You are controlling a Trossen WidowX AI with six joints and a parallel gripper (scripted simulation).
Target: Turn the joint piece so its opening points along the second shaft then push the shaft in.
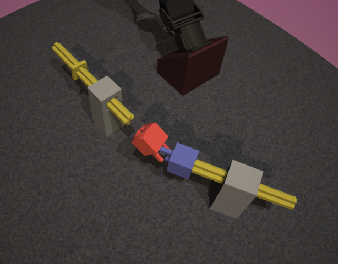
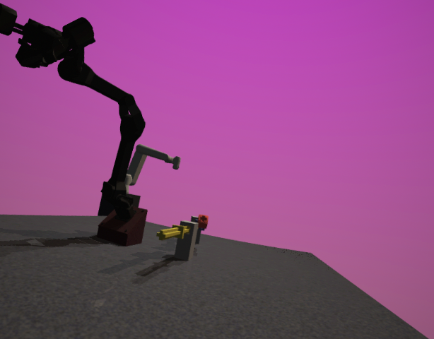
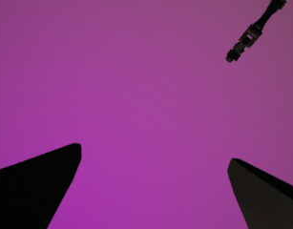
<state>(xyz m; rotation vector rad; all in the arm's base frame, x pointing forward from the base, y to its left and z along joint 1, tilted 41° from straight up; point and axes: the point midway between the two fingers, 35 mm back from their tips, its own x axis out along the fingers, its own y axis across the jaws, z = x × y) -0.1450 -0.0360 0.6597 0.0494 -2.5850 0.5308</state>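
The red joint piece (image 1: 155,136) (image 2: 203,221) is hinged to a blue piece (image 1: 184,155) on the end of the fixed yellow shaft (image 1: 209,170). Its cross-shaped opening faces roughly toward the second shaft; exact alignment cannot be told. The second yellow shaft (image 1: 119,110) (image 2: 167,233), with a square collar (image 1: 78,69), runs through its block (image 1: 105,88) (image 2: 185,242). Its near end stands a short gap from the red piece, outside the opening. My gripper (image 3: 156,158) is open and empty in the wrist view, pointing at the background, away from both shafts.
The fixed shaft's block (image 1: 244,176) stands at the lower right of the top view. The arm's dark red base (image 1: 205,65) (image 2: 124,232) is behind the shafts. The raised arm (image 2: 111,87) reaches up left. A pale arm (image 2: 155,152) shows behind it.
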